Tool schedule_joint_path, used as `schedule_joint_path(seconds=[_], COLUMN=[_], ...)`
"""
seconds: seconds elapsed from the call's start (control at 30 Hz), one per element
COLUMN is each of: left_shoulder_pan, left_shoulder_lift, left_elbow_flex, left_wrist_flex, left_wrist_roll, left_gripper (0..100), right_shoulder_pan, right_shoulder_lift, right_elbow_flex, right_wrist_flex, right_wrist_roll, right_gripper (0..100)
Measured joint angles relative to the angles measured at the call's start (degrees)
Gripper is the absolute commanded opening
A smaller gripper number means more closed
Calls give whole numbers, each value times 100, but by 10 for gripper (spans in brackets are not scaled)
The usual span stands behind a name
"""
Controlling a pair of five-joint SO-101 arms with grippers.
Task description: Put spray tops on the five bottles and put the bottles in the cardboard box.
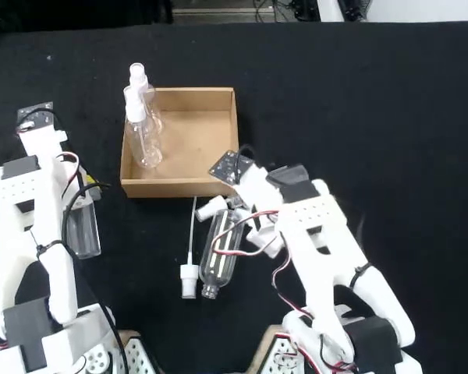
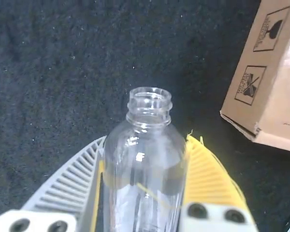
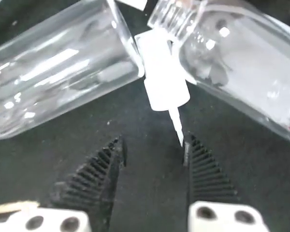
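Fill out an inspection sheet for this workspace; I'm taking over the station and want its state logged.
Surface: black cloth covering the table.
Job's things: cardboard box with two capped bottles leaning at one side; held bottle, uncapped; two uncapped lying bottles on the cloth with a spray top between them; second spray top with its tube, lying alongside.
Clutter: nothing seen.
Grippers: left gripper shut on the held bottle; right gripper open, low over the cloth, facing the spray top.
Cables: wires run along both arms.
Surroundings: dark cords beyond the table's far edge.
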Motion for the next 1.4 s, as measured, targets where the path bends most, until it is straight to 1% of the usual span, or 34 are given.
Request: schedule_joint_path(seconds=[0.33, 0.47, 0.53, 0.6, 0.63, 0.7, 0.77, 0.9, 0.97, 1.03, 1.13, 1.3, 1.4], left_shoulder_pan=[18, 18, 9, -18, -53, -123, -141, -123, -123, -123, -123, -123, -123], left_shoulder_lift=[0, 0, 0, 0, -9, -123, -211, -229, -237, -246, -255, -255, -255], left_elbow_flex=[0, 0, 0, 0, 0, 0, 0, 0, 0, 0, -114, -176, -176], left_wrist_flex=[0, 0, 0, 0, 0, 0, 0, 0, 0, 0, 0, 0, 0], left_wrist_roll=[0, 0, 0, 0, 0, 0, 0, 0, 0, 0, 0, 0, 0], left_gripper=[33, 32, 32, 32, 31, 31, 31, 31, 31, 31, 31, 31, 31], right_shoulder_pan=[0, 0, 0, 0, 18, 237, 554, 1503, 1952, 2251, 2382, 2435, 2426], right_shoulder_lift=[0, 0, 0, 0, 0, 0, 0, 0, 0, 0, 0, 0, 0], right_elbow_flex=[738, 1073, 1178, 1196, 1196, 1196, 1187, 888, 624, 378, 18, -536, -818], right_wrist_flex=[-1380, -1749, -1829, -1846, -1855, -1855, -1749, -1301, -949, -527, 62, 738, 1301], right_wrist_roll=[0, 0, 0, 0, 0, 0, 0, 44, 299, 571, 774, 862, 1081], right_gripper=[170, 168, 123, 29, 5, 33, 11, 11, 11, 11, 10, 18, 100])
